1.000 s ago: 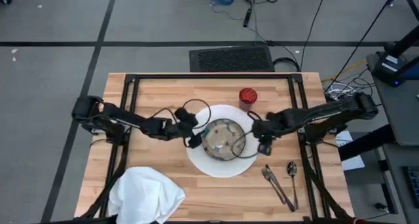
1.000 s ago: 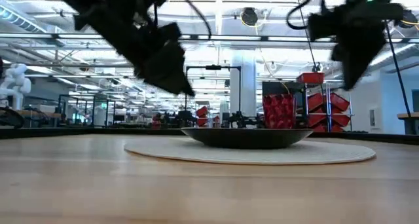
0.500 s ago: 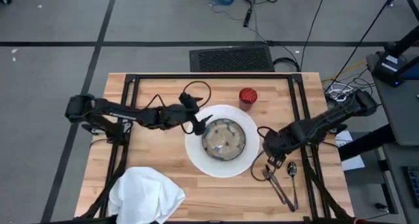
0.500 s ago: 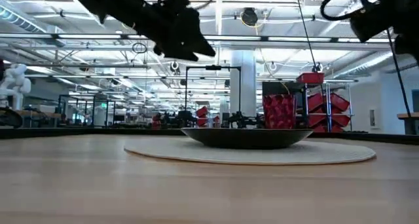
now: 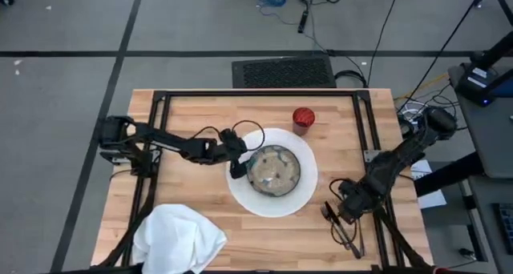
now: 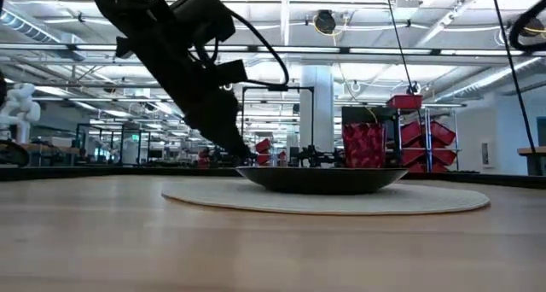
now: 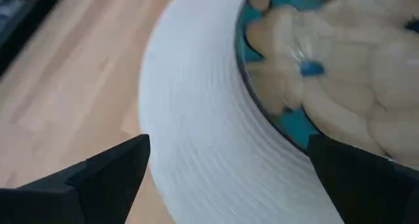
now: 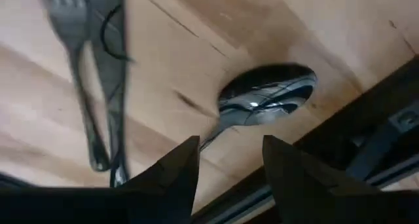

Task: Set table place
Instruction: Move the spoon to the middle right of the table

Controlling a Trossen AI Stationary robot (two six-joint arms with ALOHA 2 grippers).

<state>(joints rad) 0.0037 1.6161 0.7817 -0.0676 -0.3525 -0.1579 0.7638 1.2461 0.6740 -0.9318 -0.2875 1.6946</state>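
A white round placemat lies mid-table with a speckled bowl (image 5: pixel 273 169) on it. My left gripper (image 5: pixel 237 160) hangs open just above the placemat's left rim (image 7: pixel 196 139), one finger on each side of that stretch of rim, close beside the bowl (image 7: pixel 327 73). My right gripper (image 5: pixel 346 210) stands open over the cutlery at the near right. Its fingers flank the spoon's (image 8: pixel 265 96) neck above the wood. The fork (image 8: pixel 78 73) and knife (image 8: pixel 112 86) lie flat beside the spoon. A red cup (image 5: pixel 303 118) stands behind the placemat.
A crumpled white napkin (image 5: pixel 178 238) lies at the table's near left corner. Black frame rails (image 5: pixel 156 138) run across the wooden table (image 5: pixel 200 114) along the left, right and far sides. Bare wood shows left of the placemat and in front of it.
My right gripper has gone from the placemat's right side toward the table's near right, down over the cutlery. My left gripper rose beside the bowl, then came back down to the placemat's left rim.
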